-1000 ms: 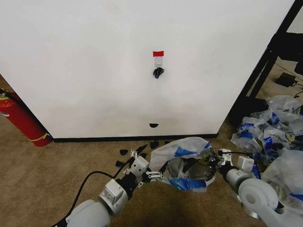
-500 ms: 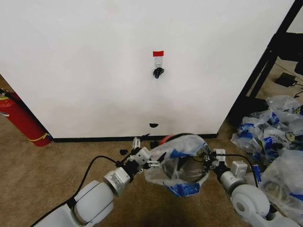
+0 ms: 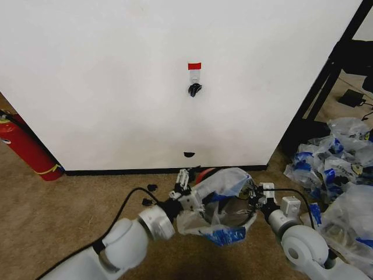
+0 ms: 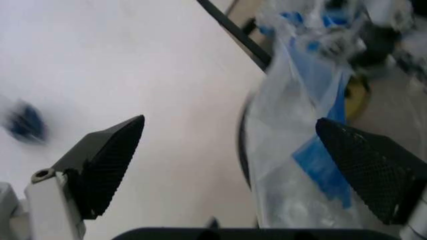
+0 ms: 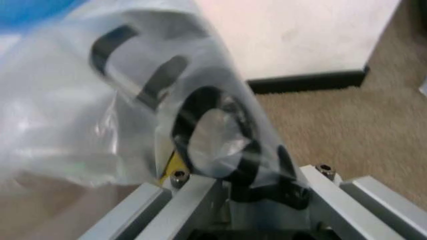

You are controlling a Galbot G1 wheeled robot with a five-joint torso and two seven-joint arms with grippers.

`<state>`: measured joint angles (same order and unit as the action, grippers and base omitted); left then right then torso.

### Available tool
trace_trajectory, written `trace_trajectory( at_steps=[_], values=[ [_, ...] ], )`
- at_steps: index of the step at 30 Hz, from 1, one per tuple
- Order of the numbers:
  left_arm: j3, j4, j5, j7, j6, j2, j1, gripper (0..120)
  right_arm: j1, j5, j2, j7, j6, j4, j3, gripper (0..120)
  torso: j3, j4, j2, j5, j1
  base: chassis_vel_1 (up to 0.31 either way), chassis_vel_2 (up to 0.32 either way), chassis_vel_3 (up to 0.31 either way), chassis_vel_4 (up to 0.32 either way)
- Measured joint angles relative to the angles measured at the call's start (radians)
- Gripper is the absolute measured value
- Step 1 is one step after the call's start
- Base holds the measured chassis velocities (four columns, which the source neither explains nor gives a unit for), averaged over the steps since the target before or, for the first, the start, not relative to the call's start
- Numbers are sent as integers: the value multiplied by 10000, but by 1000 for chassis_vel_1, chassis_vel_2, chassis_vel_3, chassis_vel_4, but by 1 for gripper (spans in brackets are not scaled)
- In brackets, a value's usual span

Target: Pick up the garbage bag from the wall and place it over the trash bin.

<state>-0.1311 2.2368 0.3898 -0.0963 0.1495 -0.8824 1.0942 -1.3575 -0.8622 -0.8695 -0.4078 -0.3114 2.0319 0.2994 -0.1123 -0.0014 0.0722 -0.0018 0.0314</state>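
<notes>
Bag (image 3: 218,195): draped over the bin (image 3: 205,173), which stands just in front of the wall (image 3: 116,87); its mouth is stretched between my arms.
Left end effector (image 3: 187,197): at the bag's left edge, fingers spread, nothing between them.
Right end effector (image 3: 254,197): at the bag's right edge, pressed together, pinching plastic.
Key relation: the rim lies between my end effectors, the bag's mouth running left to right across it.

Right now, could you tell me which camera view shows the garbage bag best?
The head view: the whole garbage bag shows there, draped over the trash bin between both arms. The left wrist view gives a blurred side strip; the right wrist view gives film across part of the lens.
</notes>
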Motion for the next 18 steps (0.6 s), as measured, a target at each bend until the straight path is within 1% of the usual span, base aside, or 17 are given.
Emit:
trace_trajectory(
  at_steps=[3,4,5,8,9,11,13,14,17,18],
  values=[
    [47,250,710,-34,-152,-66,173,100,-69,-26,-62,-188,-137,-16,-40,0,1,-3,0,0,0,0,0,0,0],
    [47,250,710,-34,-152,-66,173,100,-69,-26,-62,-188,-137,-16,-40,0,1,-3,0,0,0,0,0,0,0],
    [-12,257,939,-56,-225,-68,247,99,-85,-26,-88,-237,-174,-7,-76,0,1,-3,0,1,-1,0,0,0,0],
    [-351,-3,1733,-72,-501,-89,491,88,-78,-28,-123,-332,-261,63,-197,0,0,-2,0,1,-1,0,0,0,0],
    [-421,-87,1946,-71,-580,-116,534,86,-66,-35,-124,-347,-281,81,-220,0,0,-2,0,0,0,0,0,0,0],
    [-663,-382,2818,-72,-869,-242,612,75,-1,-78,-117,-378,-352,161,-292,0,1,0,0,0,-1,0,0,0,0],
    [-702,-420,2937,-74,-902,-262,614,73,10,-85,-112,-379,-362,169,-301,0,1,0,0,0,-1,0,0,0,0],
    [-889,-551,3303,-122,-980,-299,606,67,50,-94,-100,-382,-386,180,-326,0,0,-1,0,0,0,0,0,0,0],
    [-1147,-691,3507,-159,-989,-316,567,57,82,-94,-121,-384,-403,180,-329,0,0,-1,0,0,-1,0,0,0,0],
    [-1194,-753,3546,-160,-988,-334,536,52,78,-94,-141,-384,-406,180,-329,0,0,-1,0,0,-1,0,0,0,0]
  ],
)
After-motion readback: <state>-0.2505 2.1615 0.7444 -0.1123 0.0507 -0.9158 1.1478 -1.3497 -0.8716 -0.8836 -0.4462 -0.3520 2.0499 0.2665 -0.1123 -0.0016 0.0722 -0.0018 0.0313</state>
